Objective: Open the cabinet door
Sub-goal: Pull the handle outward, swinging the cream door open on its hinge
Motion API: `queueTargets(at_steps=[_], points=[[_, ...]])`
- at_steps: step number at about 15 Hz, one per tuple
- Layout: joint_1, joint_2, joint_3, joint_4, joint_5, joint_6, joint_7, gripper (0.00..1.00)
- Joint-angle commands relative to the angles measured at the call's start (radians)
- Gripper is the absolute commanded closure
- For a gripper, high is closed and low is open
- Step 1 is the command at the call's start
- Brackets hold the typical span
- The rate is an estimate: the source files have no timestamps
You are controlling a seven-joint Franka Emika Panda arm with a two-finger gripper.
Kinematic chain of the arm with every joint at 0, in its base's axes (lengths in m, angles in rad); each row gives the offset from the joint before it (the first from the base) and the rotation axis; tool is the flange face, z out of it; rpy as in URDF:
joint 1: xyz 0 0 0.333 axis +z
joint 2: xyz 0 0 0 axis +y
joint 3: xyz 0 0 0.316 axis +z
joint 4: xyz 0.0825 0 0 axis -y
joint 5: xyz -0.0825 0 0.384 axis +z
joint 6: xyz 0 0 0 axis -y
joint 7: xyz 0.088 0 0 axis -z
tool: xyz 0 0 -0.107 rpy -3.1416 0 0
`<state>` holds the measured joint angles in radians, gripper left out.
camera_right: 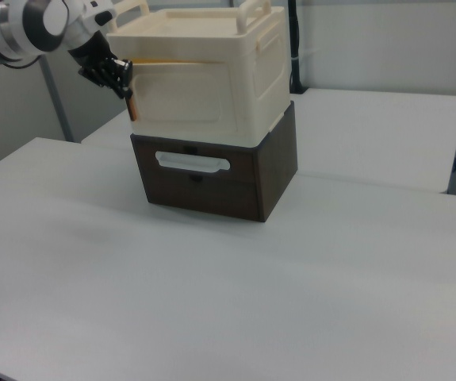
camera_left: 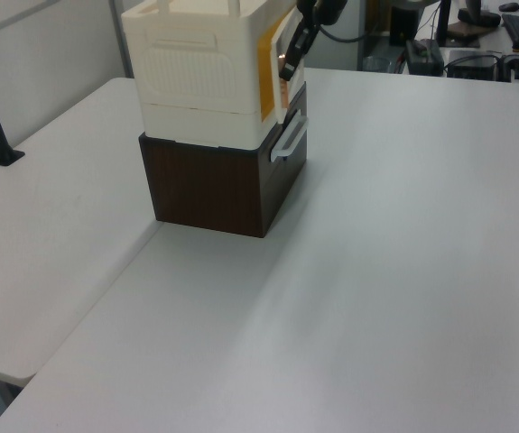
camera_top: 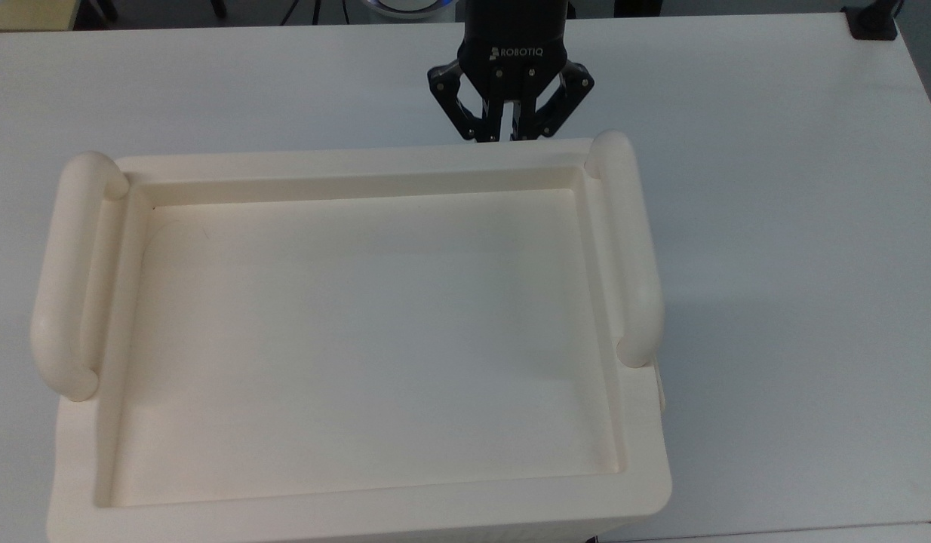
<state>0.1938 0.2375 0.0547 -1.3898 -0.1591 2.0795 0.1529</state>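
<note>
Gripper (camera_top: 508, 138) pinched on door (camera_left: 282, 63) free edge, by cabinet (camera_top: 360, 339) far rim. Door ajar at cabinet front, orange gap showing; edge hold gives leverage about hinge. Cabinet on brown drawer unit (camera_right: 212, 178).

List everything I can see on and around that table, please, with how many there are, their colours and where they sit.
cabinet: one, cream, stacked on the brown box.
cabinet door: one, cream, on the cabinet's front, swung partly open with an orange interior showing behind it.
tubular handles: two, cream, one along each short side of the cabinet's recessed top.
drawer box: one, dark brown, on the table under the cabinet.
drawer handle: one, white, on the drawer box's front.
table: one, white, under everything.
gripper: one, black, at the door's edge near the top view's upper middle, fingers close together on the door's edge.
</note>
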Motion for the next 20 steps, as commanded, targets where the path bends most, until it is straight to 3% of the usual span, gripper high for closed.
queueTargets(at_steps=[1,4,9,12,16,20], points=[[-0.016,-0.039,-0.032,-0.025,-0.017,-0.191,-0.019,0.12],[-0.027,-0.061,-0.03,-0.022,-0.016,-0.379,-0.103,0.04],[-0.033,-0.15,-0.032,-0.02,-0.02,-0.568,-0.168,0.0],[-0.06,-0.187,-0.032,0.082,-0.016,-0.714,-0.237,0.0],[-0.074,-0.185,-0.032,0.144,0.015,-0.682,-0.24,0.0],[-0.07,-0.155,-0.03,0.115,0.101,-0.437,-0.239,0.0]])
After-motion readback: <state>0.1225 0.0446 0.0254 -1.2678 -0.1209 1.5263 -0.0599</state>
